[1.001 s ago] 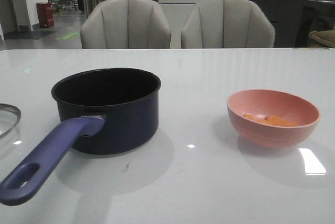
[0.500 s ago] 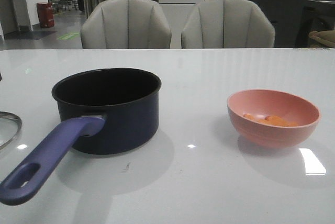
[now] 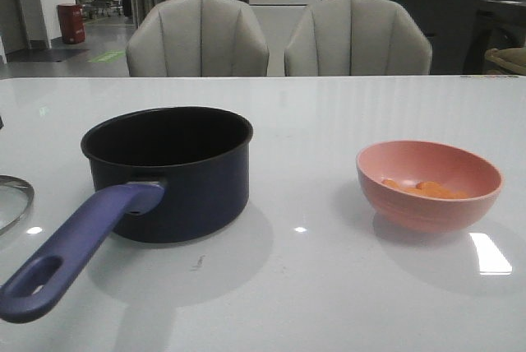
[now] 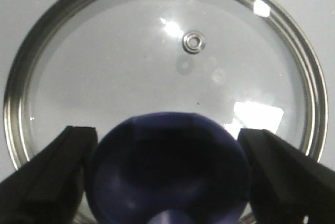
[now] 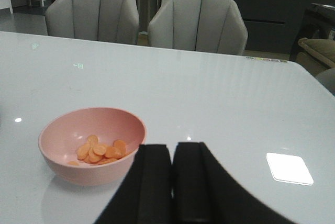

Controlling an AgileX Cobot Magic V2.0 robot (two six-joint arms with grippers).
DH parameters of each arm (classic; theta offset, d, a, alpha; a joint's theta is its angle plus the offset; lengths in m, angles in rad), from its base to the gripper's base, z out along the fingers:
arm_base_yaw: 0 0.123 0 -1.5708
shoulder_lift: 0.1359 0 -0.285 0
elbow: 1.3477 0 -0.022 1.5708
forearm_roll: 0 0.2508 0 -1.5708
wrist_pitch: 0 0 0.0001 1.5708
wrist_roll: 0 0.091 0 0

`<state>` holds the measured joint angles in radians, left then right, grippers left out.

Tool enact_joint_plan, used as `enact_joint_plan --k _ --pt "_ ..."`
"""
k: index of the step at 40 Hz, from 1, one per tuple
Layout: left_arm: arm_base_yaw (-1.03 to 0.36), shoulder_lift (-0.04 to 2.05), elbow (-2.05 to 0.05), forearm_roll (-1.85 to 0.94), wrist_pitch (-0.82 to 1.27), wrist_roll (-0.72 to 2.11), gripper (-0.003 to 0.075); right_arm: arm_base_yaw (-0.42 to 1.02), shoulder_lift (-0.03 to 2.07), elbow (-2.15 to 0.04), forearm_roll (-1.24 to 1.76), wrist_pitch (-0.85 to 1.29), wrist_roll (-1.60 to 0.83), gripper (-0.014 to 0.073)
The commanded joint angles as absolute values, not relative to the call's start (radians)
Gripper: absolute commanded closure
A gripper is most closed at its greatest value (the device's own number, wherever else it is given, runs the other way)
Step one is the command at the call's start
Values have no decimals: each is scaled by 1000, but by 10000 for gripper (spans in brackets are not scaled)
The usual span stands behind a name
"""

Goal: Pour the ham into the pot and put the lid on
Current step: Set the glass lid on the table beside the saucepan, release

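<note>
The pot (image 3: pixel 168 173) stands upright on the white worktop (image 3: pixel 329 286), its black inside open to view and its long purple-blue handle (image 3: pixel 74 249) reaching toward the camera and to the left, the hole at its end showing. To the right of the pot, well apart from it, sits the pink bowl (image 3: pixel 428 184), and the ham (image 3: pixel 421 188) lies in the bottom of that bowl as a small heap of orange pieces; the right wrist view shows the same ham (image 5: pixel 99 150) as thin round slices piled in the bowl (image 5: pixel 91 145). To the left of the pot, at the very edge of the front view, only a curved part of the lid (image 3: pixel 11 201) shows, lying flat on the worktop.

In the left wrist view the lid (image 4: pixel 157 67) lies flat, its silver rim ringing the glass, with a small metal vent ring near the middle. The left end effector (image 4: pixel 167 177) stands open with one dark finger on each side of the blue knob (image 4: pixel 167 169); whether the fingers (image 4: pixel 47 177) touch the knob I cannot tell.

The right end effector (image 5: pixel 172 182) is closed on nothing, its two fingers pressed together, near the pink bowl but apart from it.

Behind the pot, past the worktop's far edge, two grey chairs (image 3: pixel 197 38) stand side by side.
</note>
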<state>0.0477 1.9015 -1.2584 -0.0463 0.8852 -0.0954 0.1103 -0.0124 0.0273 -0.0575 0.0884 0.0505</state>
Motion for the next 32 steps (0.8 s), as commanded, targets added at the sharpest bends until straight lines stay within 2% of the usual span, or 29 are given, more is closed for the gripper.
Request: enact_joint_plan --k 1,15,22,32 --pt "39 1873 -1273 -54 879 -96 73 106 -31 22 -68 12 51 446" --pt "39 1790 -1308 -56 915 -90 83 106 -31 22 -68 12 51 446" --pt "39 1652 -1304 -58 901 -90 84 106 -31 22 -68 12 51 446" --pt "2 1388 -1208 -67 767 -88 83 106 -31 22 -68 12 51 446"
